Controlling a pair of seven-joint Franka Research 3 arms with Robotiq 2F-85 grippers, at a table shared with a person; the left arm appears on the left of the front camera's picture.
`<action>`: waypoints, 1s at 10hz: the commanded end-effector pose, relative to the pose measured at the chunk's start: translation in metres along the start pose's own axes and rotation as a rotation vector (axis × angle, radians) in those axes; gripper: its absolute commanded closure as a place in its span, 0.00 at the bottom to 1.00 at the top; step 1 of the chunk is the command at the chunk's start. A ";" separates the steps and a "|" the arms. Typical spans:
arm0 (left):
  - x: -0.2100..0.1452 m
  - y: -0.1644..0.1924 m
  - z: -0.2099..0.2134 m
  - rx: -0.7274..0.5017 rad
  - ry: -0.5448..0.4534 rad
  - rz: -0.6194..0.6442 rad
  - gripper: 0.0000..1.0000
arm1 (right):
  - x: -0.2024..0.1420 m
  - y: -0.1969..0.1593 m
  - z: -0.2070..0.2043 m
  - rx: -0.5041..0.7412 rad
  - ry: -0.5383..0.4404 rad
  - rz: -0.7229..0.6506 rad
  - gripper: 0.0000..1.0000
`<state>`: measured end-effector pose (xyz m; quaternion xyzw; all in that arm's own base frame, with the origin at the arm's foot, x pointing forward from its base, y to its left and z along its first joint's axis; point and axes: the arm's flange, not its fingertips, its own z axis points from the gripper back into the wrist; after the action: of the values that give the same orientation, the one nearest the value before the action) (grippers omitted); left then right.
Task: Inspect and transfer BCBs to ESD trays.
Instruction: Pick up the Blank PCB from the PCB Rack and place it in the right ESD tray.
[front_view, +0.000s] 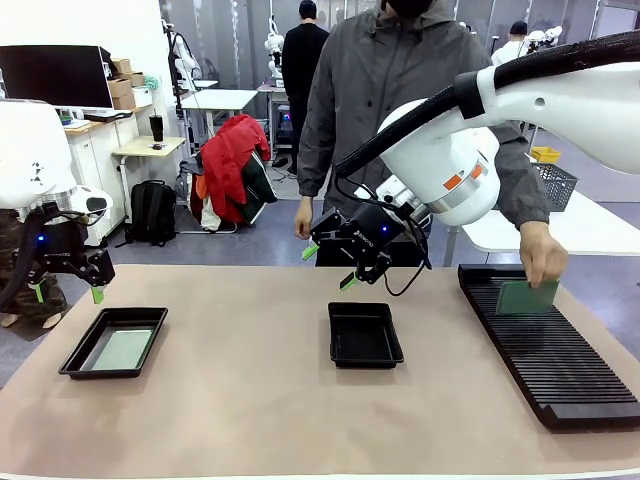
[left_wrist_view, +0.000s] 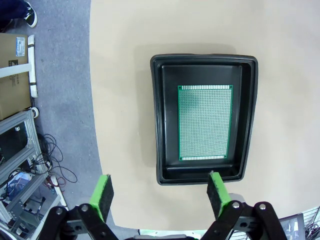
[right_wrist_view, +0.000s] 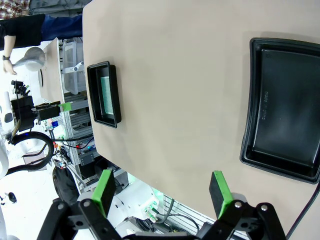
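A black ESD tray at the left holds one pale green BCB; in the left wrist view that tray and its board lie straight below. My left gripper hangs open above the tray's left end, holding nothing. A second ESD tray in the middle of the table is bare inside. My right gripper hovers open above and behind it, holding nothing. The person's hand holds a green BCB upright over the rack.
A long black slotted rack runs along the right side of the table. The person stands at the far edge. The tan table has free room between the two trays. A cable dangles from my right wrist.
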<state>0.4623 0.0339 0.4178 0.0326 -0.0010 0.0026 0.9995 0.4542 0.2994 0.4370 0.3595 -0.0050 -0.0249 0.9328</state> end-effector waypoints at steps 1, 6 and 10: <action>0.000 0.001 -0.001 0.000 0.002 0.002 0.00 | 0.000 0.001 0.000 -0.005 0.000 0.001 0.00; 0.000 0.001 -0.001 0.000 0.002 0.002 0.00 | 0.000 0.001 0.000 -0.005 0.000 0.001 0.00; 0.000 0.001 -0.001 0.000 0.002 0.002 0.00 | 0.000 0.001 0.000 -0.005 0.000 0.001 0.00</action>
<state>0.4623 0.0339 0.4178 0.0326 -0.0010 0.0026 0.9995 0.4542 0.2994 0.4370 0.3595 -0.0050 -0.0249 0.9328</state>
